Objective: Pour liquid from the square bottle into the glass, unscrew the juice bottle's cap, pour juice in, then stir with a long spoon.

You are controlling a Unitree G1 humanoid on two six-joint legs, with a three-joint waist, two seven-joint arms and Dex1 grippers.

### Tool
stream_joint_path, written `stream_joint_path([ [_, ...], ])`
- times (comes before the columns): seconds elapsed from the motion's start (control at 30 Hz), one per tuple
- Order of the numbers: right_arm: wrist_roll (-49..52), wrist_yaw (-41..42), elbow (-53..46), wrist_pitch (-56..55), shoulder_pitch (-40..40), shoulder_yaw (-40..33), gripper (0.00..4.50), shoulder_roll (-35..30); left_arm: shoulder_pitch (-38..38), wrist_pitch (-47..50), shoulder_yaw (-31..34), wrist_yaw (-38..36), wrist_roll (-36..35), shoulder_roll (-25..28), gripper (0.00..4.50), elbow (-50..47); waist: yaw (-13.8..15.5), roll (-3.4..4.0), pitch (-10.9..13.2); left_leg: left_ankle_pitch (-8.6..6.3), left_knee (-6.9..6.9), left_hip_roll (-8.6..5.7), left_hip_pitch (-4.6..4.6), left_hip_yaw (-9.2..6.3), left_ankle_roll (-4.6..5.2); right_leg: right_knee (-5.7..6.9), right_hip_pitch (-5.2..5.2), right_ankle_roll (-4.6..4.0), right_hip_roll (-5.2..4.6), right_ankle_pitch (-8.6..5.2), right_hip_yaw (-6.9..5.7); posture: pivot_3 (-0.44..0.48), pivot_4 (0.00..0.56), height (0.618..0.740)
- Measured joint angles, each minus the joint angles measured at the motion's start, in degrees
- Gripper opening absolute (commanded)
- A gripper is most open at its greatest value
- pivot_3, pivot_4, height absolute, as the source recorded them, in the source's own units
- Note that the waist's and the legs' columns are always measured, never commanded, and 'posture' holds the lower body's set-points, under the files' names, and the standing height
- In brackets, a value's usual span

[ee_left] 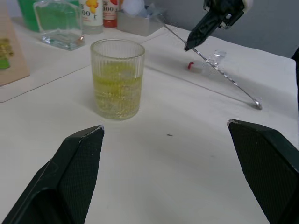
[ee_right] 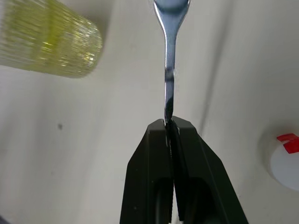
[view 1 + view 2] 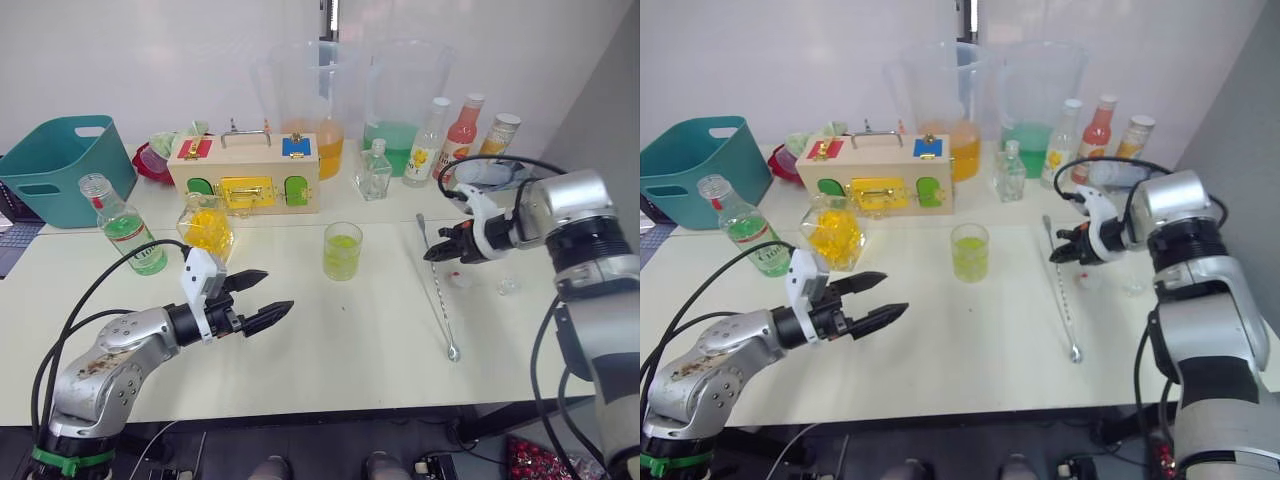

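The glass (image 3: 342,250), about half full of yellow-green liquid, stands mid-table. The long spoon (image 3: 437,290) lies to its right, bowl end on the table toward the front edge. My right gripper (image 3: 432,255) is shut on the spoon's handle, and the right wrist view shows its fingertips (image 2: 180,128) pinched on the thin shaft. My left gripper (image 3: 272,292) hovers open and empty in front of the glass, to its left. The clear square bottle (image 3: 374,172) stands behind the glass. A green juice bottle (image 3: 125,225) stands at the far left.
A white cap (image 3: 460,278) and a clear stopper (image 3: 508,287) lie right of the spoon. A wooden latch box (image 3: 245,175), with a faceted jar of yellow pieces (image 3: 207,228) in front of it, a teal basket (image 3: 60,165), two big pitchers (image 3: 400,100) and three drink bottles (image 3: 462,130) line the back.
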Motion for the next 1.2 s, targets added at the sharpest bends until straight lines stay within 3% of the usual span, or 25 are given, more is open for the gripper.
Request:
stream_joint_path([
  [0.4, -8.67, -0.76, 15.69, -11.5, -0.99, -1.91, 0.0, 9.09, 5.94, 0.01, 2.88, 4.37, -0.16, -0.02, 4.48, -5.97, 0.05, 0.0, 0.0, 0.01, 0.0, -0.02, 0.02, -0.02, -0.02, 0.02, 0.03, 0.0, 0.01, 0.01, 0.0, 0.0, 0.15, 0.74],
  [0.83, -12.81, 3.81, 14.8, -12.82, -5.76, -5.23, 4.43, 6.81, 6.92, 0.14, 4.51, 3.9, -0.26, 2.84, 4.5, -5.93, -0.1, 0.02, 0.0, 0.01, -0.01, 0.0, 0.04, -0.03, -0.03, 0.03, 0.02, 0.0, 0.03, 0.0, -0.01, 0.0, 0.15, 0.74],
  [1.0, -11.15, 12.46, -2.19, -17.81, 0.54, -7.45, 4.48, -1.1, 9.36, -0.28, 7.44, 0.52, 0.7, 7.46, 4.5, -1.09, 0.04, 0.04, 0.01, 0.0, -0.02, 0.0, 0.04, -0.07, -0.02, -0.03, 0.08, 0.01, 0.02, 0.0, -0.09, 0.0, 0.15, 0.74],
  [1.2, -3.39, 13.54, -21.29, -25.64, 17.28, -21.21, 4.48, -7.57, 12.21, -5.24, 10.66, -3.84, 4.17, 10.12, 4.5, 4.22, 0.35, 0.05, 0.02, 0.0, -0.03, 0.02, 0.04, -0.04, -0.02, -0.07, 0.09, 0.0, 0.0, 0.0, -0.08, 0.0, 0.15, 0.74],
])
